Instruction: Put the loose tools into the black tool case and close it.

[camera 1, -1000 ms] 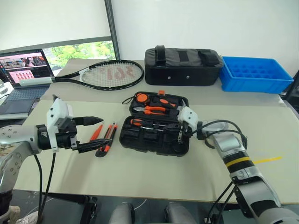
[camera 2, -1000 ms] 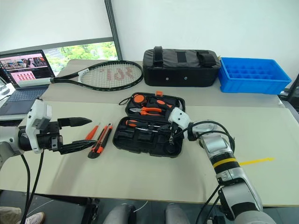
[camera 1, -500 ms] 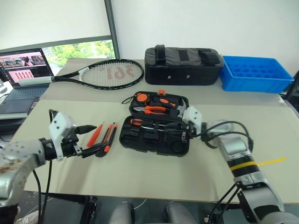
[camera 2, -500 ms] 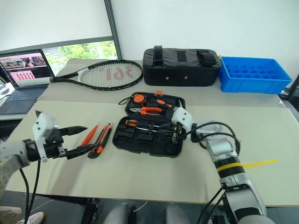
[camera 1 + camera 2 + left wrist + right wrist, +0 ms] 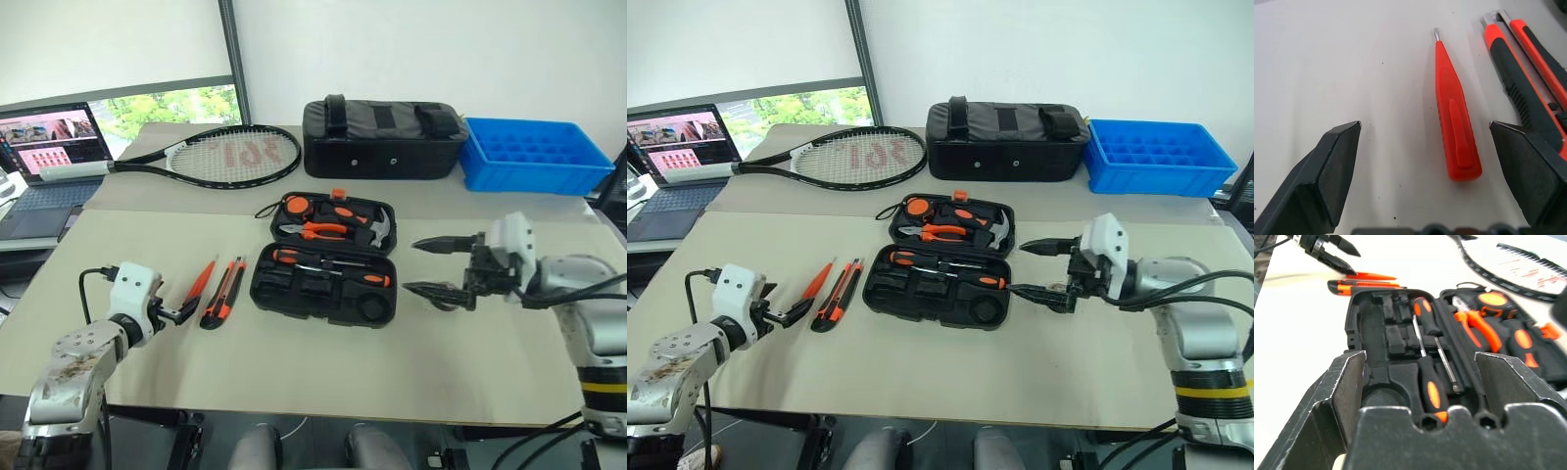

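A beige table (image 5: 294,362) carried everything. On its near half lay 1 small all-orange screwdriver (image 5: 201,279) beside 1 orange-black utility knife (image 5: 223,291), then the open black tool case (image 5: 328,259). Farther back lay a black tennis racket (image 5: 220,157), a black fabric bag (image 5: 382,137) and a blue plastic tray (image 5: 534,155).
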Available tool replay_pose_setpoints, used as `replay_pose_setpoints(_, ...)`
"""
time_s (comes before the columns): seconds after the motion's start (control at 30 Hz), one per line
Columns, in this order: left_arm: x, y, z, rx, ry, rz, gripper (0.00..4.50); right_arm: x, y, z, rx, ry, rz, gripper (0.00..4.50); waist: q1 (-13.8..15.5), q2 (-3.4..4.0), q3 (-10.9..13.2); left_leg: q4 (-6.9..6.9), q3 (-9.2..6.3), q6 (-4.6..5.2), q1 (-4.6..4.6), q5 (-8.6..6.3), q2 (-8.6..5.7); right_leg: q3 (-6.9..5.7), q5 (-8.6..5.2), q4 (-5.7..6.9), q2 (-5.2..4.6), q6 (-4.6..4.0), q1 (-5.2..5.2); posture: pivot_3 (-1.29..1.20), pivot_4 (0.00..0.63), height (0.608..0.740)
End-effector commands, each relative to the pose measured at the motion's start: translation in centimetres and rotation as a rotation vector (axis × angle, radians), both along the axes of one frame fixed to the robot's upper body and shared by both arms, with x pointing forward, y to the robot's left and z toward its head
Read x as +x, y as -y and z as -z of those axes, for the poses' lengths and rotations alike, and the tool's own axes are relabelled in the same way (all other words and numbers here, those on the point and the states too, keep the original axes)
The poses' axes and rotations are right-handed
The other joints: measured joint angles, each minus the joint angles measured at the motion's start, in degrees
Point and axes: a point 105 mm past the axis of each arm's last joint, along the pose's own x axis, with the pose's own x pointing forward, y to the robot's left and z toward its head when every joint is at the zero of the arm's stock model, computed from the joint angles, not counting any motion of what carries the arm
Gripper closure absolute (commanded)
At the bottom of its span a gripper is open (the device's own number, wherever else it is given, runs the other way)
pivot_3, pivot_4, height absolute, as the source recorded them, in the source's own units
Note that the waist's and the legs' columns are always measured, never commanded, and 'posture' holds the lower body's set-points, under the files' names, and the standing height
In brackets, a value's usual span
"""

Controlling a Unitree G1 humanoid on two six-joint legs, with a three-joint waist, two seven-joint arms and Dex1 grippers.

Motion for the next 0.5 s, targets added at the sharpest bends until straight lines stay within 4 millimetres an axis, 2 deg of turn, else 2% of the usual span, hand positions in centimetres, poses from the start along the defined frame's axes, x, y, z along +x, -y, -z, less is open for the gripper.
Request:
replay_pose_setpoints(0.03,0.5,0.7,0.6,0.017,-0.005,0.036,0.00,-0.8,0.3,-2.5,0.035,0.073,-0.007,0.37,0.0,0.02,0.0,0.00,0.00,0.00,-0.01,0.00,0.00,0.01,0.00,-0.01,0.00,0.00,-0.01,0.00,0.150,0.708)
replay_pose_setpoints(0.13,1.0,1.5,1.8,-0.006,-0.045,0.046,0.00,-2.0,0.4,-3.1,0.060,0.049,-0.062,0.37,0.4,0.09,-0.1,0.00,0.00,0.00,-0.01,0.00,-0.03,0.01,0.00,-0.02,-0.01,0.00,0.00,0.00,0.150,0.708)
replay_pose_setpoints(0.23,1.2,1.5,2.6,-0.028,-0.063,0.038,0.72,-2.5,0.7,-3.2,0.054,0.028,-0.086,0.27,1.3,0.15,-0.1,0.02,0.01,0.00,0.01,0.00,-0.06,-0.01,-0.01,-0.03,-0.05,0.01,0.06,0.00,0.150,0.708)
replay_pose_setpoints(0.4,1.2,1.0,3.0,-0.060,-0.063,0.005,2.66,-2.5,1.5,-3.2,0.032,0.031,-0.089,0.27,1.4,0.15,-0.1,0.06,0.04,0.00,0.03,0.00,-0.05,0.00,0.00,-0.01,-0.04,0.01,0.06,0.00,0.150,0.708)
replay_pose_setpoints(0.5,1.3,0.2,2.7,-0.067,-0.037,-0.019,3.55,-2.2,1.8,-3.4,0.040,0.038,-0.086,0.27,1.0,0.17,-0.1,0.06,0.04,0.00,0.09,0.00,-0.04,0.03,0.00,0.03,-0.01,0.01,0.07,0.00,0.150,0.708)
